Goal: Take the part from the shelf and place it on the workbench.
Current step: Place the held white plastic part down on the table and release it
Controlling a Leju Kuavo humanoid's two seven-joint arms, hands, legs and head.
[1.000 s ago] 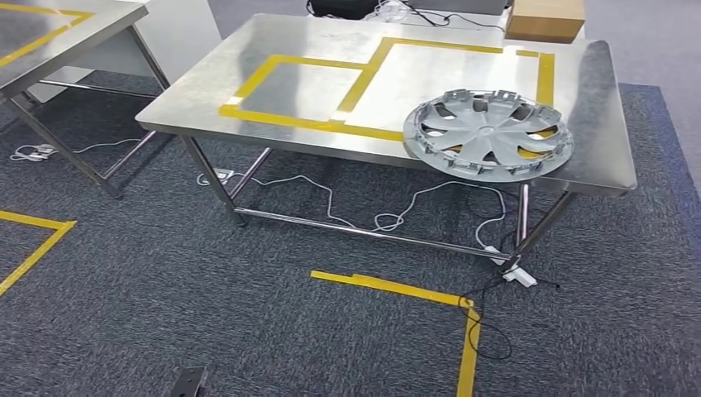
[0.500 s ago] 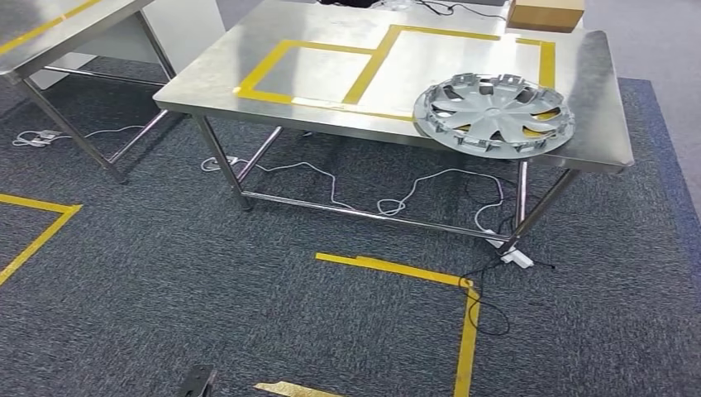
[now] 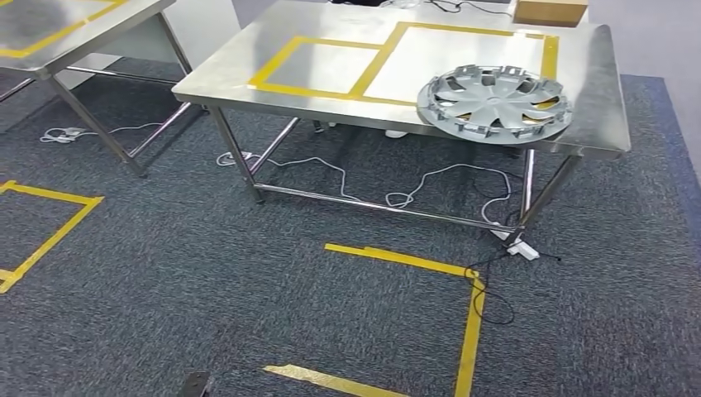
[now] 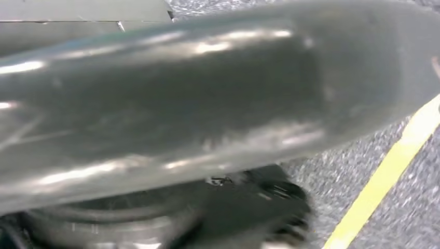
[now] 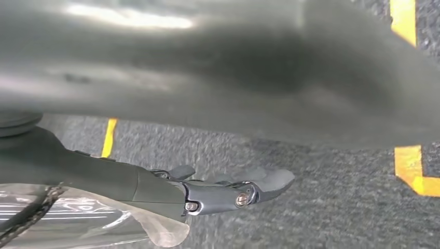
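We find the part, a silver hubcap (image 3: 495, 103), lying flat on the steel surface (image 3: 240, 62) of the workbench, at its near right corner, with its rim reaching the front edge. It overlaps the near right corner of the yellow tape outline (image 3: 374, 66) marked on that surface. Behind the hubcap, at the far edge, stands a cardboard box (image 3: 550, 11), well apart from it.

Under the workbench, white cables (image 3: 364, 178) trail across the grey carpet (image 3: 207, 273), and a power strip (image 3: 524, 248) lies by the leg beneath the hubcap. Yellow floor tape (image 3: 471, 331) forms a corner on the carpet in front of the workbench. A second steel table (image 3: 50, 33) stands to the workbench's left.

In the right wrist view we see the right hand (image 5: 228, 189) with its fingers (image 5: 270, 181) stretched out straight over the carpet, holding nothing. In the left wrist view, the left hand (image 4: 207, 124) is a blurred grey mass close to the lens; we cannot tell how its fingers lie.
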